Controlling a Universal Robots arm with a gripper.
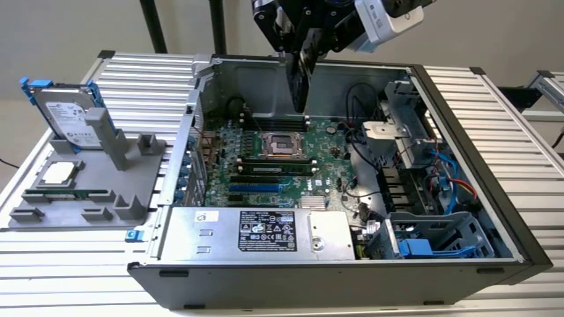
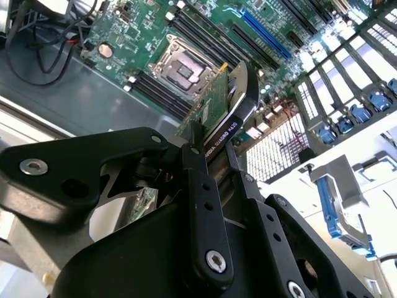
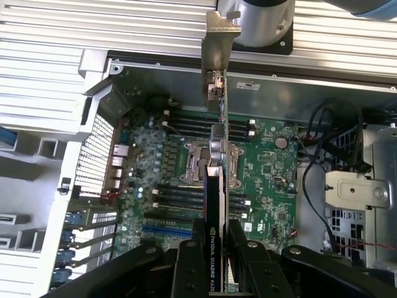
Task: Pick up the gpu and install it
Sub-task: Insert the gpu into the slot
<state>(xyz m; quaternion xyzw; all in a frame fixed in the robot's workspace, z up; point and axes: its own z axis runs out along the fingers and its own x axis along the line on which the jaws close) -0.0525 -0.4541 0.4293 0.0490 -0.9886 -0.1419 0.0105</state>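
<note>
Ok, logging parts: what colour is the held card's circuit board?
Green; the flat gpu card shows best in the second wrist view.

The pincer [image 3: 216, 234] is clamped on the gpu [image 3: 214, 186], with a black finger [image 3: 193, 261] pressed to each face. The card is seen edge-on, crossing in front of the CPU socket [image 3: 196, 164] on the green motherboard [image 3: 267, 174] inside the open case [image 3: 279, 87]. Its silver bracket [image 3: 217, 43] is the end far from the pincer, past the socket, in front of the case wall and the ribbed desk [image 3: 124, 25].
</note>
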